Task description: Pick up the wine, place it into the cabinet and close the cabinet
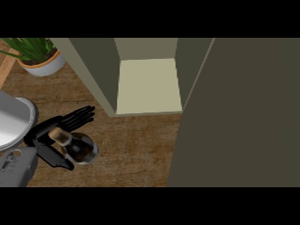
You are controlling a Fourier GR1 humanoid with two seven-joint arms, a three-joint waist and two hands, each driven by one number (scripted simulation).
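Wine (pixel 82 150) stands beside left hand (pixel 43 132), between grey pot (pixel 3 118) and cabinet door (pixel 243 114).

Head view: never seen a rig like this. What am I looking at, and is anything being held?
This is one picture, taken as from the robot's head, looking steeply down at a wooden counter. The grey forearm at lower left ends in the black left hand. The right hand is out of shot. The left hand is at an upright dark wine bottle, with fairly straight fingers on one side and the thumb on the other, so no closed grasp shows. Ahead is the open cabinet with its pale shelf showing. The big dark panel at right looks like its door. A plant is at top left and a grey round container at the left edge.
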